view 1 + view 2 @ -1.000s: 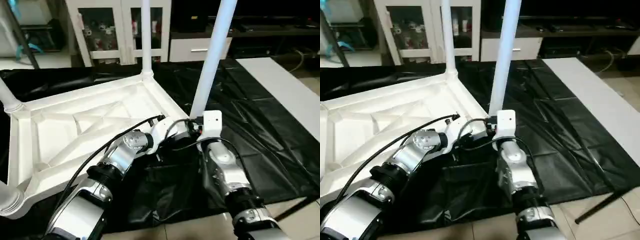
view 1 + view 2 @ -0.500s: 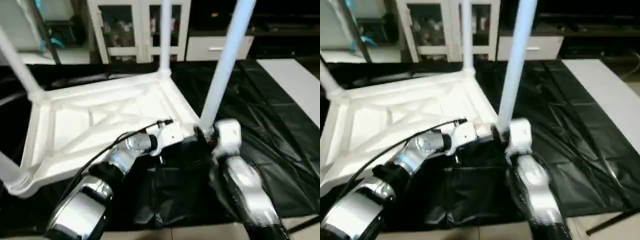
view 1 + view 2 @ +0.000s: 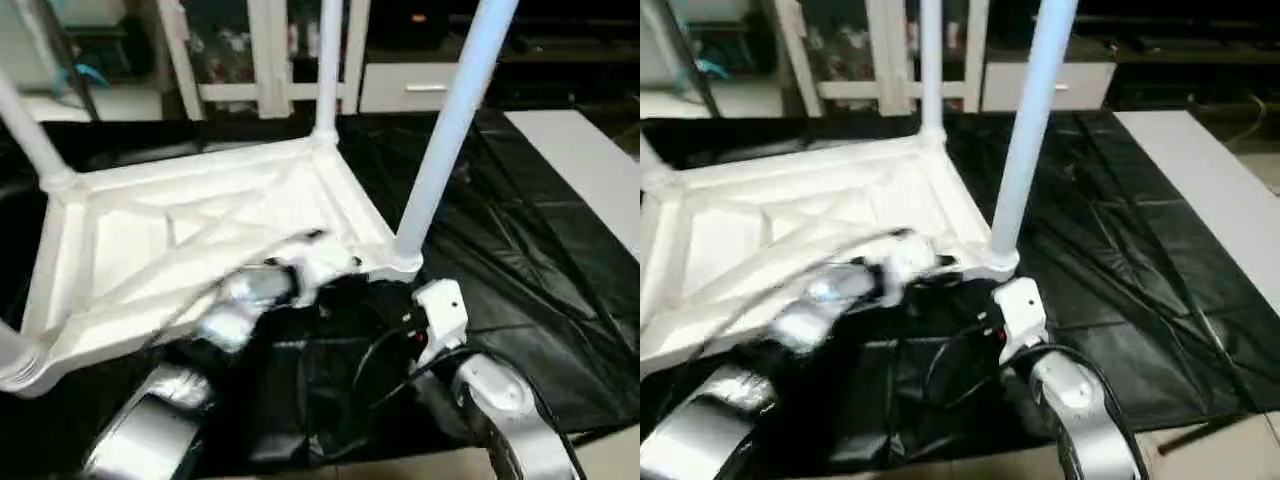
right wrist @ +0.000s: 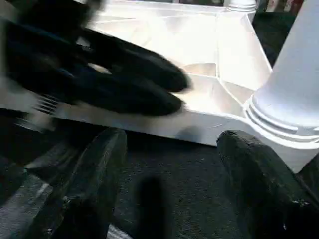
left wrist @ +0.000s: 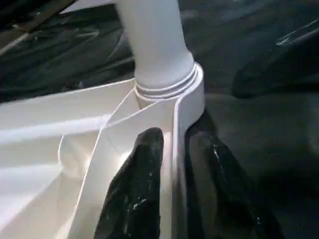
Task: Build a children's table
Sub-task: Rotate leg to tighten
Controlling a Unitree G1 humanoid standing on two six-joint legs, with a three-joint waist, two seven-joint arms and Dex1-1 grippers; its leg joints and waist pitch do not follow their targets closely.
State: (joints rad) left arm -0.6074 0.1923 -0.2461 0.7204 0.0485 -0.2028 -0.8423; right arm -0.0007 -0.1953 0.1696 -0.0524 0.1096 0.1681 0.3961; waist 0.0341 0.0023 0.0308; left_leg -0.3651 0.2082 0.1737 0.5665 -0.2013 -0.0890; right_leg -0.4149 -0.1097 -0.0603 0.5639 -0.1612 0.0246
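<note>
The children's table (image 3: 200,225) is seen lying upside down on a black plastic sheet (image 3: 520,260) spread over a raised table top, ribbed underside up, with tapered legs standing in its corner sockets; the leg nearest the robot (image 3: 445,125) is seated in the near corner socket (image 5: 172,92). The left end effector (image 5: 172,164) is set over the thin rim wall just beside that socket, one finger inside the wall and one outside; the jaws stand narrow, and whether the wall is actually pinched cannot be told. The right end effector (image 4: 174,189) is held wide open with nothing between its fingers, just off the table's near edge, over the sheet. The table is judged light and fairly stiff, though smooth and likely slippery; the rim wall and the ribs offer thin, firm holds, while a round tapered leg would slide in a two-finger grip and act as a long lever on its socket. Open sheet lies to the right of the table, near a pale strip on the raised top; a white cabinet (image 3: 265,50) stands beyond the far edge.
</note>
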